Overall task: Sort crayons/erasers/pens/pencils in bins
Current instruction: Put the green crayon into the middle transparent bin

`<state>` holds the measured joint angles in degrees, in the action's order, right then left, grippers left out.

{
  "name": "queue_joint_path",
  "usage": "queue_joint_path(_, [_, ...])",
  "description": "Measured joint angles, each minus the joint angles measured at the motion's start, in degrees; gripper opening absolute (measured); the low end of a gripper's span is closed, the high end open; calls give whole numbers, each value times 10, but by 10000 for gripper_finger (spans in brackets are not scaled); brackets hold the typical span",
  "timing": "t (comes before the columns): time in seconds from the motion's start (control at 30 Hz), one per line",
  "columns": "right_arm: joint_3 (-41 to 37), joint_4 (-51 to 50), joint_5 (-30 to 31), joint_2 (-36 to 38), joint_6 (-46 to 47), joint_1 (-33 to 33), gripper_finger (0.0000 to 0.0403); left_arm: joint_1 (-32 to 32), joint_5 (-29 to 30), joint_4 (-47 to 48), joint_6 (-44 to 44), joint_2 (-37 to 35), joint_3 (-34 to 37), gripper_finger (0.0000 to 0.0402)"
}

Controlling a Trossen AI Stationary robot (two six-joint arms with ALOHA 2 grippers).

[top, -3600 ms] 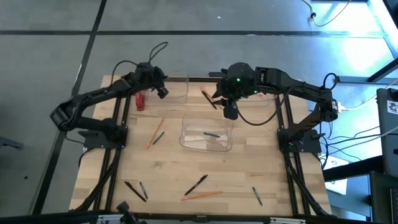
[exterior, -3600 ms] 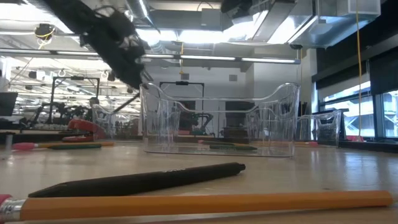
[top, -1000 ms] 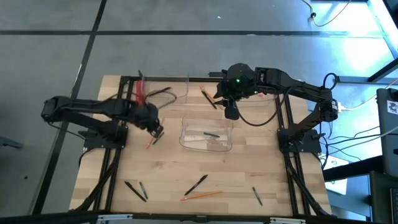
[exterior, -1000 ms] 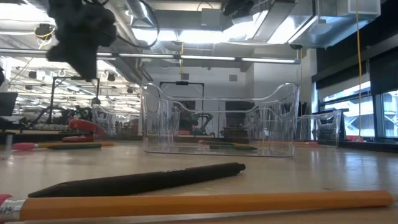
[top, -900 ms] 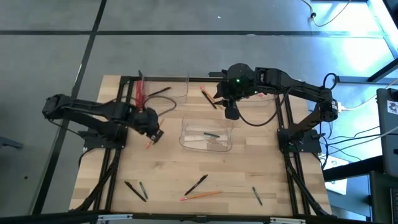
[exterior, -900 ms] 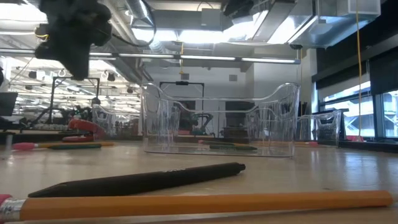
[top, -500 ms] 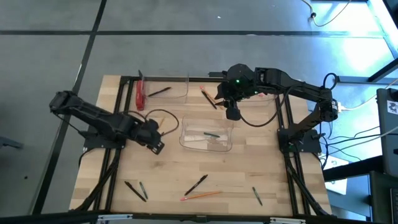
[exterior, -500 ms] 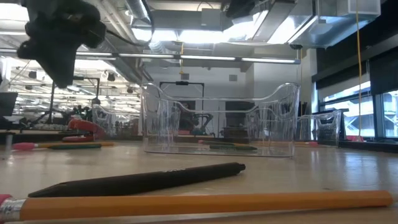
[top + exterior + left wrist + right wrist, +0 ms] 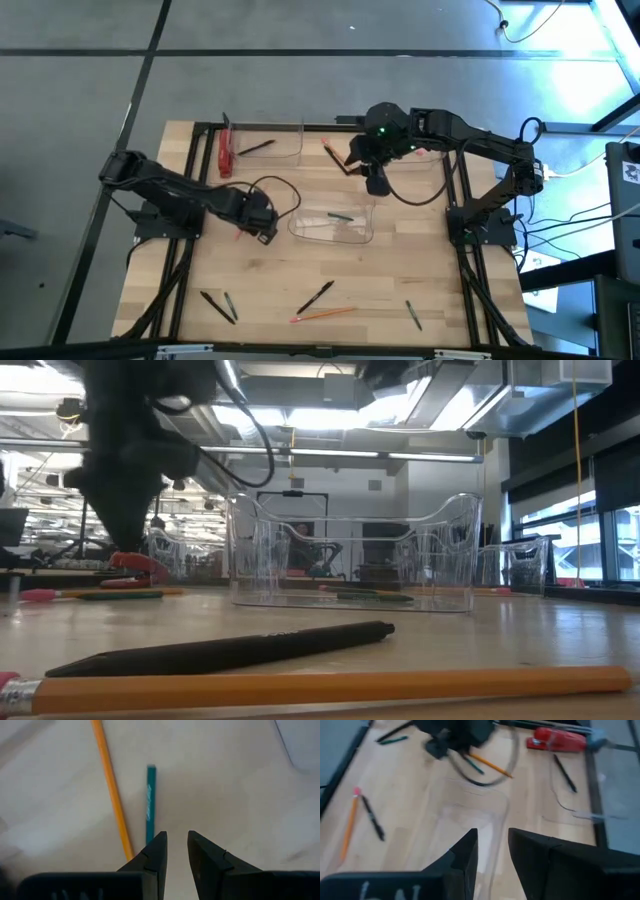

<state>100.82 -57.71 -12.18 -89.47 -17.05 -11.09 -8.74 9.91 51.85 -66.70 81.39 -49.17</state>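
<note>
My left gripper (image 9: 264,228) hangs open just above the table, left of the middle clear bin (image 9: 332,226), pointing down. Its fingertips (image 9: 175,845) hover over the near end of a green crayon (image 9: 150,805) that lies flat beside an orange pencil (image 9: 112,790). Nothing sits between the fingers. My right gripper (image 9: 375,182) waits open and raised over the far side of the middle bin (image 9: 470,820), which has a green crayon (image 9: 340,216) in it. A black pen (image 9: 257,147) lies in the far-left bin (image 9: 265,148).
A red object (image 9: 225,155) lies at the far left. A pencil and a pen (image 9: 335,158) lie at the far middle. Near the front edge lie a pen and a crayon (image 9: 220,305), a pen (image 9: 315,297), a pencil (image 9: 325,314) and a crayon (image 9: 413,315). A third bin (image 9: 420,160) stands far right.
My left gripper has come down and moved toward the near edge and the middle bin, ending low over the crayon and pencil, tipped to point more steeply down. Its finger gap has widened a little.
</note>
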Motion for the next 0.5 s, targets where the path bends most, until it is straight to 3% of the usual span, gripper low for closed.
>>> queue_joint_path(0.23, [0, -12, -17, 0, -2, 0, 112, 53, -1, -19, 58, 1, 0, 69])
queue_joint_path(0.5, [0, -37, -100, 0, -22, 0, 112, 65, -12, -77, 60, 1, 42, 69])
